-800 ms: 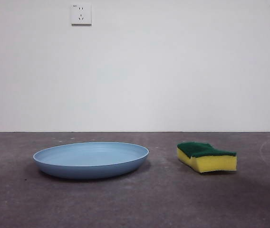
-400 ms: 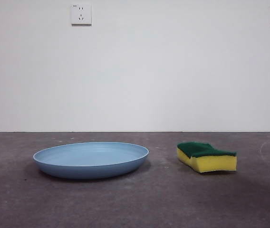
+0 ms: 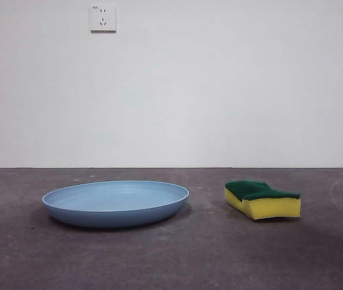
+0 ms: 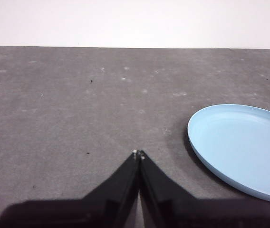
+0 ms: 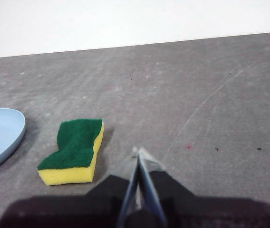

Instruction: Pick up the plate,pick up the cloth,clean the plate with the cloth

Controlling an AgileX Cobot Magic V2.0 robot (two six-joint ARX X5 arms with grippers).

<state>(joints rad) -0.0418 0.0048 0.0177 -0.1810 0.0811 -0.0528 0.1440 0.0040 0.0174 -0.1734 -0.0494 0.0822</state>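
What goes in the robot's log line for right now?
plate: on table, untouched | sponge: beside plate, apart | left hand: shut, empty | right hand: shut, empty

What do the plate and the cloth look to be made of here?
The plate looks like moulded plastic: an even light-blue colour, a smooth matte surface and a thin plain rim; glazed ceramic cannot be ruled out. The cloth is really a sponge: thick yellow foam with a fuzzy dark green scouring layer on top and wavy cut sides. Both rest on the grey table, untouched.
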